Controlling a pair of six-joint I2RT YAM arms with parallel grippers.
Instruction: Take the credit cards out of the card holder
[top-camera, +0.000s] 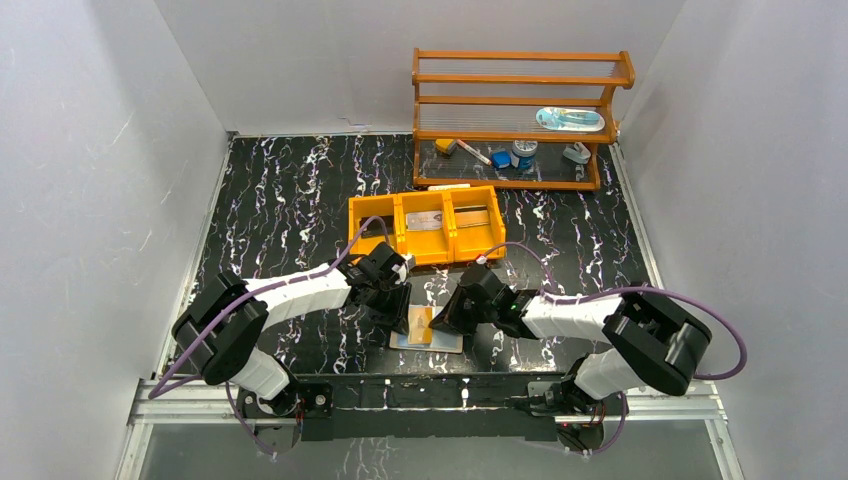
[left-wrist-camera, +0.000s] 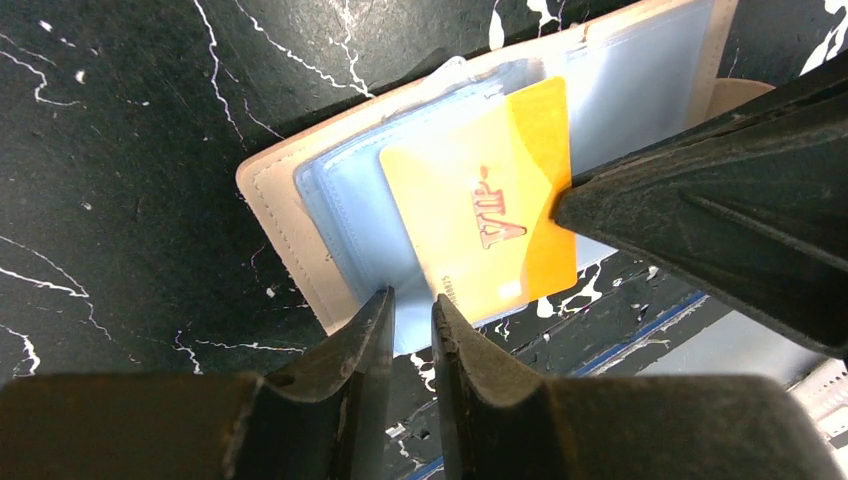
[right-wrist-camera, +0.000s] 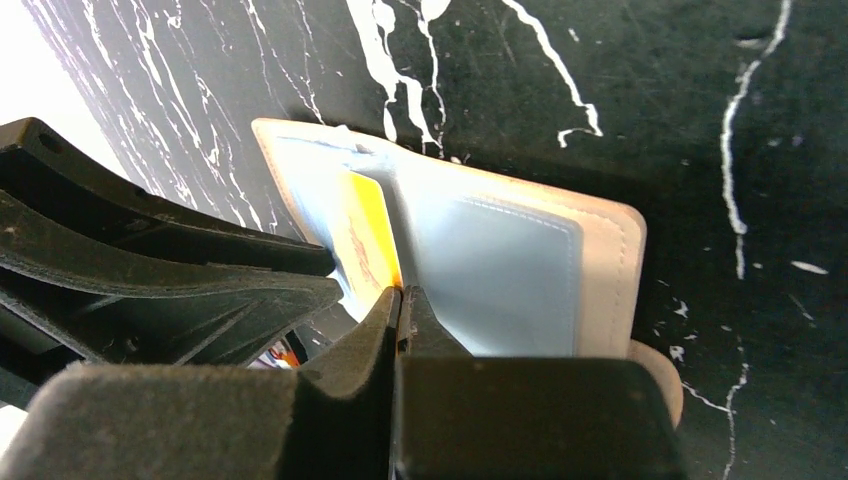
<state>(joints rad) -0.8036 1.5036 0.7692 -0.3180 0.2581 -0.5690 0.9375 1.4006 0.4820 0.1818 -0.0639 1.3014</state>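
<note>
The card holder (top-camera: 445, 343) lies open and flat near the table's front edge, silvery blue inside with a tan rim (left-wrist-camera: 285, 235). An orange credit card marked VIP (left-wrist-camera: 490, 210) sticks out of its sleeve, tilted up. My right gripper (right-wrist-camera: 400, 292) is shut on that card's edge (right-wrist-camera: 368, 235). Its finger (left-wrist-camera: 700, 210) also shows in the left wrist view. My left gripper (left-wrist-camera: 412, 300) is over the holder's near edge, its jaws a narrow gap apart with nothing between them. The holder's side tab (right-wrist-camera: 660, 375) shows beside my right gripper. No greyish cards show in the holder.
An orange three-compartment tray (top-camera: 372, 232) sits behind the grippers with a grey card in the middle compartment. A wooden shelf (top-camera: 515, 100) with small items stands at the back right. White walls close in both sides. The table's front edge is just in front of the holder.
</note>
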